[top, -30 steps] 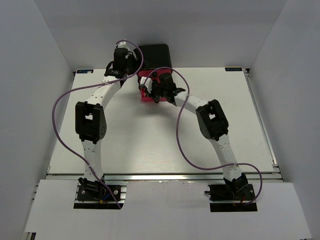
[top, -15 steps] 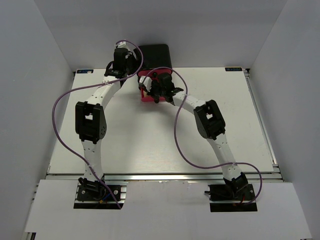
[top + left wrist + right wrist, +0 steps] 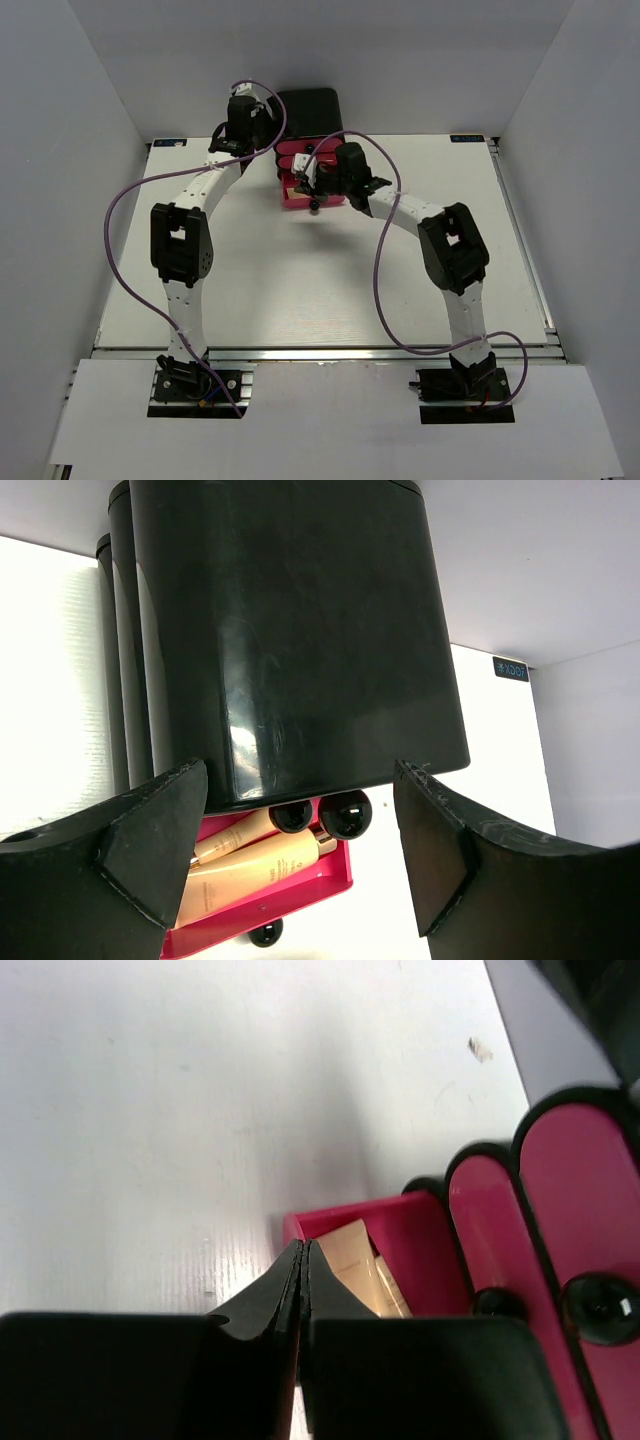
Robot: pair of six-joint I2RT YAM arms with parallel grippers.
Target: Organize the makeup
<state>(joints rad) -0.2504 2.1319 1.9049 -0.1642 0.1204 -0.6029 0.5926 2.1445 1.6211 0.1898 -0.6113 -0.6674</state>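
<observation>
Glossy black box (image 3: 290,630) has three pink drawers (image 3: 575,1190); the lowest drawer (image 3: 400,1222) stands open with two smooth beige tubes (image 3: 255,865) inside. Left gripper (image 3: 297,780) gapes wide, empty; right gripper (image 3: 302,1260) is pinched together, empty.

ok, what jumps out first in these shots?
The black box at the far edge of the table, centre, with one pink drawer open and beige tubes lying in it. The left gripper is open and aimed at the box. The right gripper is shut, its tips at the open drawer's near corner.
</observation>
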